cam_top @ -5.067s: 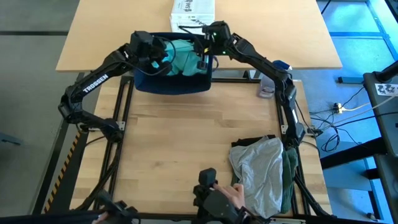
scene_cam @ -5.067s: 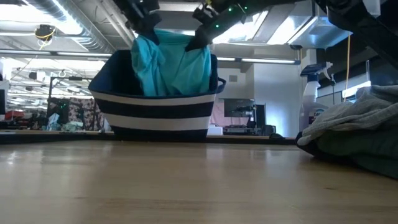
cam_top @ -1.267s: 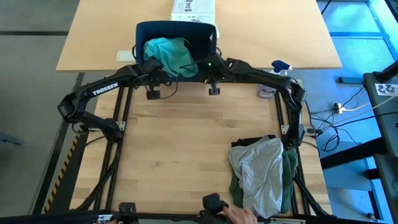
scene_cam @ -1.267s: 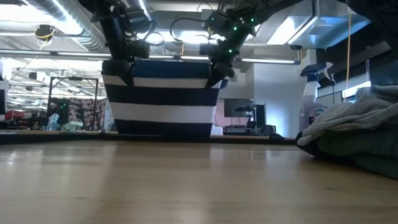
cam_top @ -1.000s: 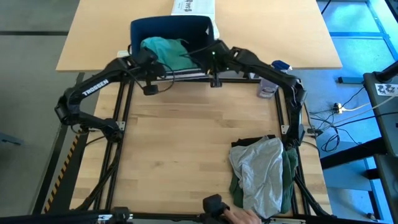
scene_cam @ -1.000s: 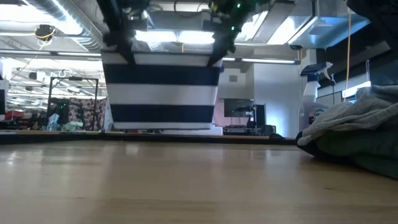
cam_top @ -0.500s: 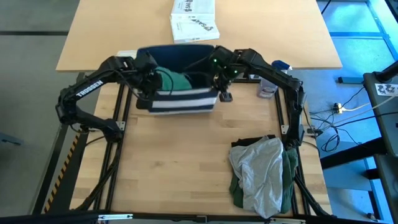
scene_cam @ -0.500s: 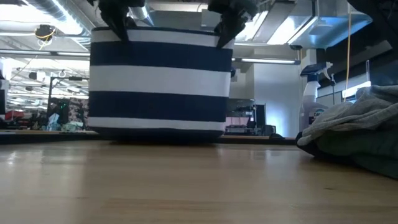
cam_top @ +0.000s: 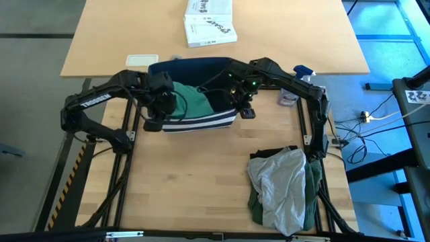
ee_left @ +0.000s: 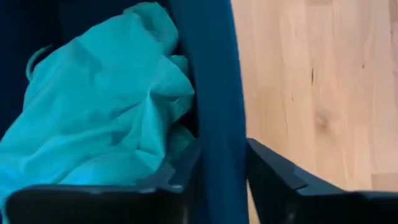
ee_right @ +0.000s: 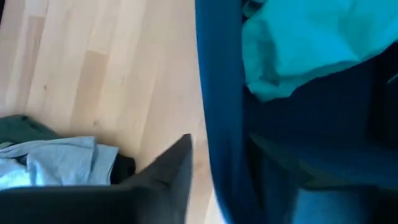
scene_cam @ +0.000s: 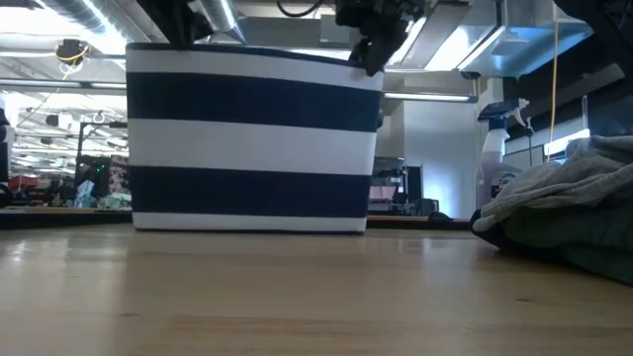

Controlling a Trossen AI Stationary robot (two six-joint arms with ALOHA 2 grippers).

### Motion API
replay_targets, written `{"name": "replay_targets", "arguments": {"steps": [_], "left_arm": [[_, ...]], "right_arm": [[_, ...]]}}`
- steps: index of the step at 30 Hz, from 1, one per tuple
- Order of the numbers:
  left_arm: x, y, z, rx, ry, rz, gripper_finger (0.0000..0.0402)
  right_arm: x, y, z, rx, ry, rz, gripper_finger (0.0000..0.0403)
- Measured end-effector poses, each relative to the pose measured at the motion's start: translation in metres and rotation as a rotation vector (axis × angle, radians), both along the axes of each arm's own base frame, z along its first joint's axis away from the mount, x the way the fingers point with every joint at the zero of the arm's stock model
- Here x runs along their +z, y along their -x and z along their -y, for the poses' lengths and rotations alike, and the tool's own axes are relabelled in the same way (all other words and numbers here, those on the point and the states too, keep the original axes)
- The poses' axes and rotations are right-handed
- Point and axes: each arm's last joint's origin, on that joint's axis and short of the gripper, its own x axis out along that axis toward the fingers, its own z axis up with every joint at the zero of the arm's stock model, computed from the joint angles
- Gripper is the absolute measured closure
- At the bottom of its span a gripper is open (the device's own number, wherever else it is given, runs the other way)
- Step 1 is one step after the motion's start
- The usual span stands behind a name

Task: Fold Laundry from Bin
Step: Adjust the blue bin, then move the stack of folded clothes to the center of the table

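Pale wooden table [cam_top: 201, 168] fills the high view. On it the bin [cam_top: 195, 121] stands near the far edge, with a teal-green garment [cam_top: 191, 99] inside. My left gripper [cam_top: 156, 114] sits at the left end of the bin's near wall and my right gripper [cam_top: 240, 101] at its right end. Folded laundry [cam_top: 282, 188] lies toward the near right, grey over dark green and black. A white printed box [cam_top: 209, 21] lies on the table beyond.

From table height, the striped bin [scene_cam: 252, 138] rests flat on the wood, my grippers coming in above its rim, a spray bottle [scene_cam: 492, 148] to its right.

Past my left wrist, my fingers [ee_left: 273, 174] straddle the bin's wall with slight gaps either side, not squeezing it.

Past my right wrist, my fingers [ee_right: 174, 168] likewise stand either side of the wall, loosened.
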Motion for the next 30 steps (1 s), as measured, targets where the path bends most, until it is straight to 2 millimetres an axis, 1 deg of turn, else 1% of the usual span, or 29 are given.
{"name": "replay_targets", "arguments": {"steps": [3, 5, 8, 12, 14, 16, 17, 19, 23, 24, 26, 28, 30], "left_arm": [[0.001, 0.000, 0.005, 0.004, 0.009, -0.004, 0.0260], [0.007, 0.003, 0.007, 0.009, 0.009, -0.009, 0.0242], [0.029, 0.010, 0.008, 0.039, -0.053, 0.034, 0.0225], [0.066, 0.021, 0.006, 0.108, -0.197, 0.152, 0.0219], [0.078, 0.024, 0.001, 0.161, -0.264, 0.209, 0.0218], [0.082, 0.024, -0.009, 0.207, -0.290, 0.251, 0.0218], [0.080, 0.023, -0.015, 0.221, -0.282, 0.264, 0.0218], [0.074, 0.023, -0.025, 0.239, -0.232, 0.266, 0.0221], [0.069, 0.015, -0.039, 0.265, -0.160, 0.318, 0.0231], [0.070, 0.012, -0.041, 0.258, -0.158, 0.339, 0.0235], [0.074, 0.007, -0.039, 0.231, -0.174, 0.396, 0.0241], [0.077, 0.002, -0.036, 0.202, -0.194, 0.442, 0.0245], [0.081, -0.003, -0.034, 0.177, -0.213, 0.492, 0.0248]], "right_arm": [[0.000, 0.003, -0.001, -0.001, -0.017, -0.027, 0.0216], [0.003, 0.005, -0.003, 0.003, -0.032, -0.027, 0.0186], [0.018, 0.011, -0.006, 0.006, -0.033, 0.015, 0.0155], [0.049, 0.018, -0.008, 0.009, 0.021, 0.142, 0.0140], [0.059, 0.015, -0.006, -0.006, 0.098, 0.226, 0.0141], [0.065, 0.009, 0.000, -0.042, 0.184, 0.314, 0.0147], [0.067, 0.007, 0.004, -0.059, 0.200, 0.343, 0.0152], [0.063, 0.001, 0.012, -0.097, 0.196, 0.367, 0.0164], [0.059, 0.005, 0.031, -0.200, 0.164, 0.345, 0.0191], [0.062, 0.010, 0.034, -0.237, 0.153, 0.345, 0.0198], [0.070, 0.028, 0.038, -0.308, 0.124, 0.322, 0.0215], [0.081, 0.049, 0.037, -0.358, 0.103, 0.296, 0.0232], [0.089, 0.071, 0.029, -0.391, 0.075, 0.242, 0.0251]]}}
